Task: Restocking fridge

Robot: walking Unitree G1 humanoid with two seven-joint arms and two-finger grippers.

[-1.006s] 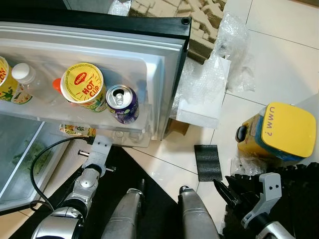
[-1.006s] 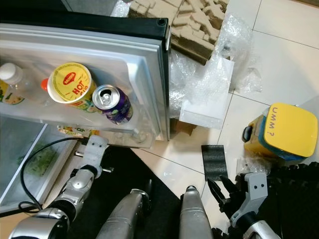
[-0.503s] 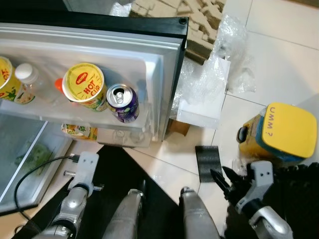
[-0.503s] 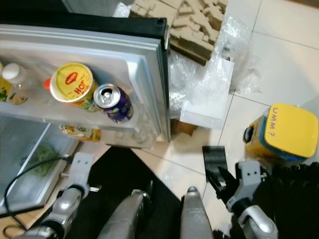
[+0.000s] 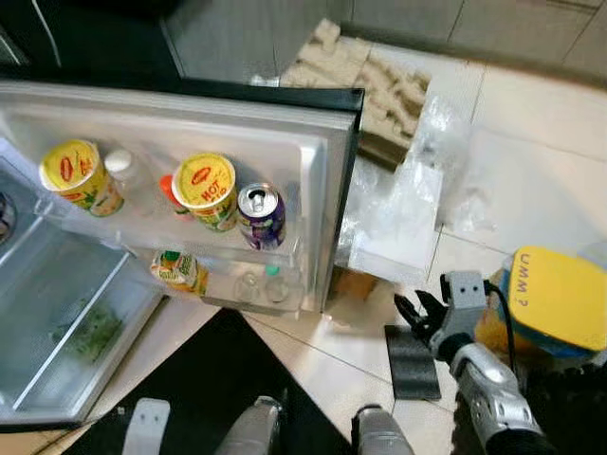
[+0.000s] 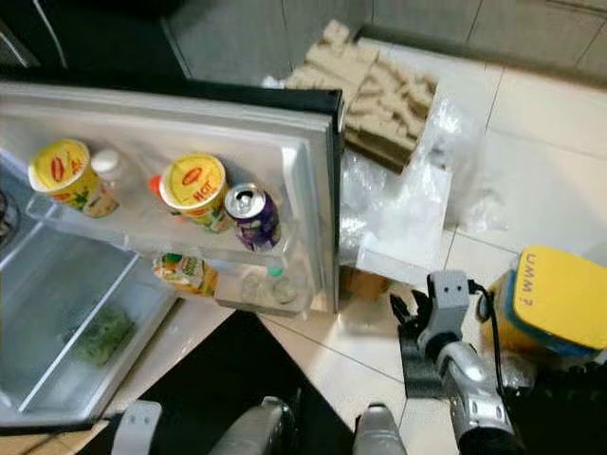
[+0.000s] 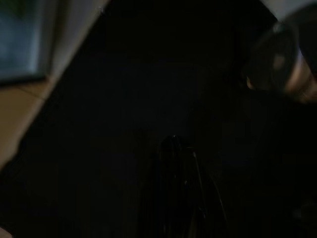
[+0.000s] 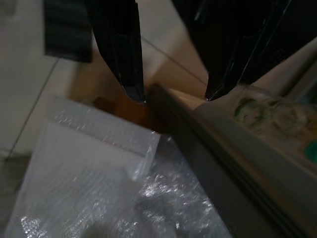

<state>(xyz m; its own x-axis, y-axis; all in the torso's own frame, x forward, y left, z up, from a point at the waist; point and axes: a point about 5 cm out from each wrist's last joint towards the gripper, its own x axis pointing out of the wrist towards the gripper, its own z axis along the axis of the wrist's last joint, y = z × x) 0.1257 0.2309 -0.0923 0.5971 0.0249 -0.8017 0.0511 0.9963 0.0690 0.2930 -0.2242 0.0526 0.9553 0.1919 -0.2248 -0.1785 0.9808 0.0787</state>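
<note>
Fridge door stands wide open across the left of the scene, its upper rack holding two yellow noodle cups, a small clear bottle and a purple drink can at the hinge-free end; a green-and-yellow carton sits in the rack below. Beside the door's edge lie bubble wrap and cardboard packing on the tiled floor, with a yellow-lidded container to the right and a black foam pad near it. The right gripper is raised just beside the door's lower corner, its jaws apart and empty in the right wrist view, aimed at the door edge and the wrap. The left arm hangs low, and its jaws cannot be made out in the dark.

The step in hand looks like reaching between placements; the next move calls for choosing an item and closing on it squarely. Against a second ago, the right gripper has come forward from beside the pad, the left arm has dropped from under the door, and the camera has tilted up.
</note>
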